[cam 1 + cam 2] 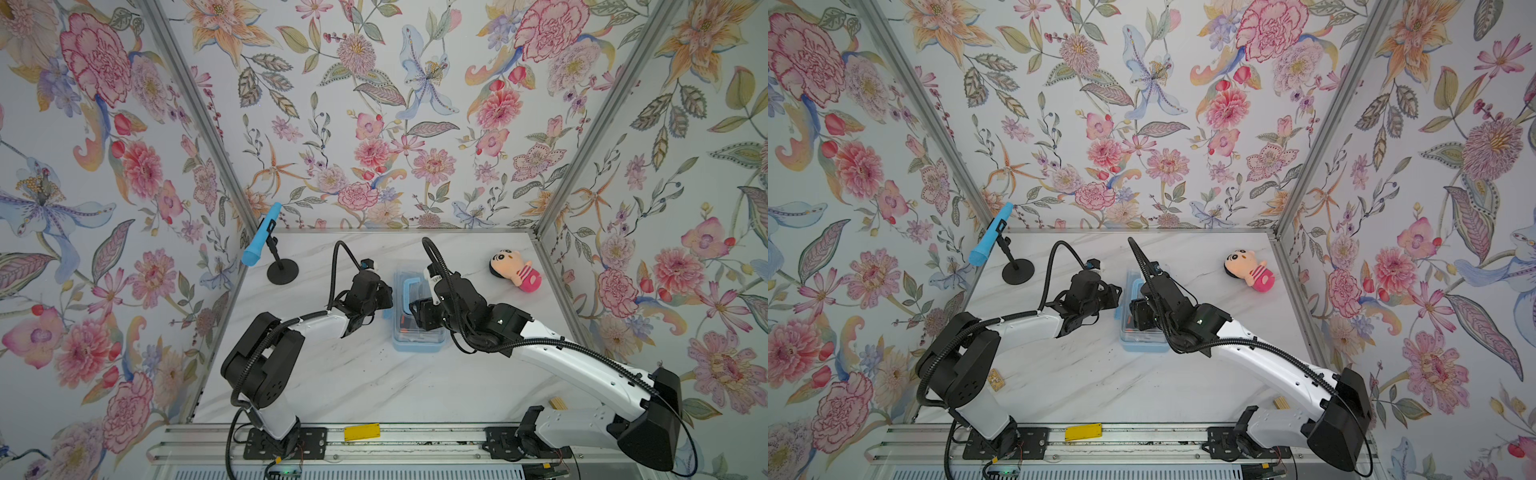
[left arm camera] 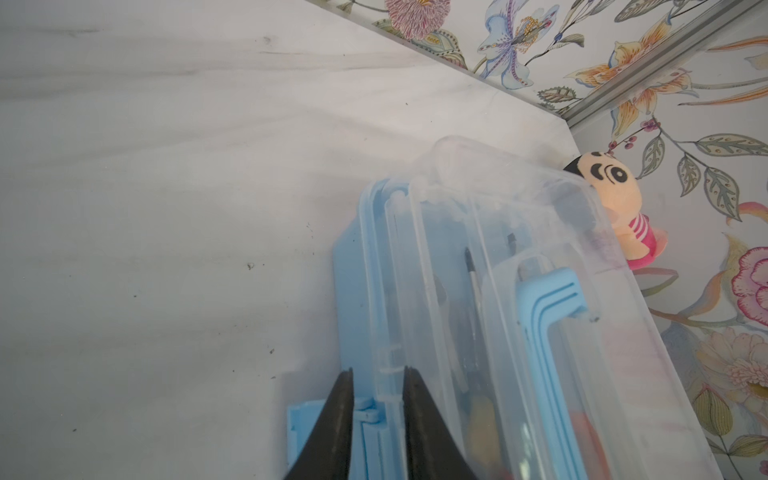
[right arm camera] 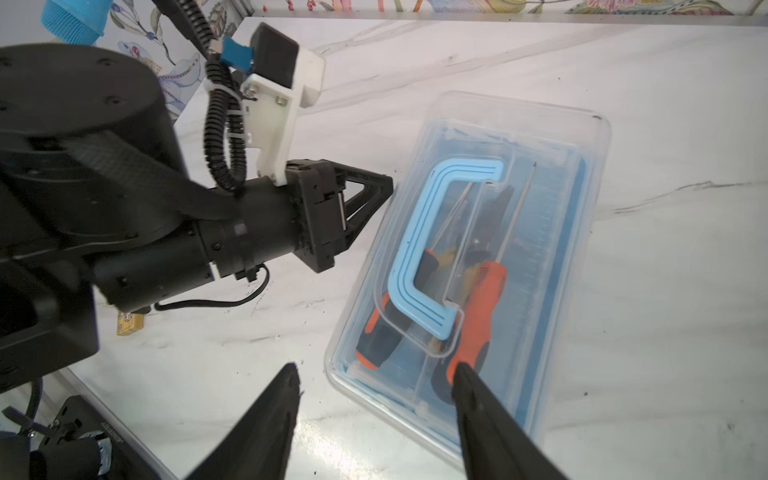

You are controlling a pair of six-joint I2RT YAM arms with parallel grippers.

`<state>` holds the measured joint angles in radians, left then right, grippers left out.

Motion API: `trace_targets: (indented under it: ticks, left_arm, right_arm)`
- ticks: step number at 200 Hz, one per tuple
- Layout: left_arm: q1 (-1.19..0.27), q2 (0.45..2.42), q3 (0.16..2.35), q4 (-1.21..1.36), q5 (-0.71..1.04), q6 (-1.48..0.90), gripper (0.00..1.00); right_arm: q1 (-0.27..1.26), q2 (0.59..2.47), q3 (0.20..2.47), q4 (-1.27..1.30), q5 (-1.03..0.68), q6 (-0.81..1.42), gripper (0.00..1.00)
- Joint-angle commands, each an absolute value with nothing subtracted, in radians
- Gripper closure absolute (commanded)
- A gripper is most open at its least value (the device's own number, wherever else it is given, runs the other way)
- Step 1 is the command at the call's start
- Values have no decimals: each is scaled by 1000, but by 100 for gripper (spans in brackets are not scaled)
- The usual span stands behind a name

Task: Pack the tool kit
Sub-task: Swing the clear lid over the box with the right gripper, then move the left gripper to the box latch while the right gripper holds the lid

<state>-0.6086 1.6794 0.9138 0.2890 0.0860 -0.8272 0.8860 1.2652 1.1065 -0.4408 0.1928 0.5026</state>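
The tool kit [image 1: 415, 345] [image 1: 1142, 345] is a light-blue box lying flat mid-table, its clear lid [image 3: 540, 174] down over it. A blue C-shaped handle [image 3: 419, 257] [image 2: 552, 316] lies on the lid. Orange-black screwdrivers [image 3: 478, 316] show through the lid. My left gripper [image 2: 377, 374] [image 1: 388, 301] [image 3: 388, 191] is at the box's left long side, jaws partly open over the blue side latch [image 2: 365, 415] and lid rim. My right gripper [image 3: 376, 368] [image 1: 417, 311] hovers open over the near left corner, one finger above the lid, the other above the table.
A blue microphone [image 1: 259, 237] on a black stand [image 1: 282, 271] is at the back left. A plush doll [image 1: 517, 270] [image 2: 611, 195] lies at the back right. A yellow block [image 1: 361, 431] rests on the front rail, a wooden piece [image 1: 557, 403] near the right arm's base.
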Motion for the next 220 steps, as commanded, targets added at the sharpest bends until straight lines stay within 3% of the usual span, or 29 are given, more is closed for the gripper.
trace_targets:
  ticks: [1,32,138,220]
  left_arm:
    - [-623,1619,885,261,40,-827,73]
    - [-623,1571,838,258,-2,-805,63]
    - [-641,1473,577,428,33,-786,55]
    - [-733,1431,436,507,10,-808,52]
  right_arm:
    - [854,1245,1079,-415,194,543,41]
    - [803,1282,1077,-400,169,566,46]
    - [738,1464,1107,-280,19,579,47]
    - [773,1441,1094,-331,36,584,43]
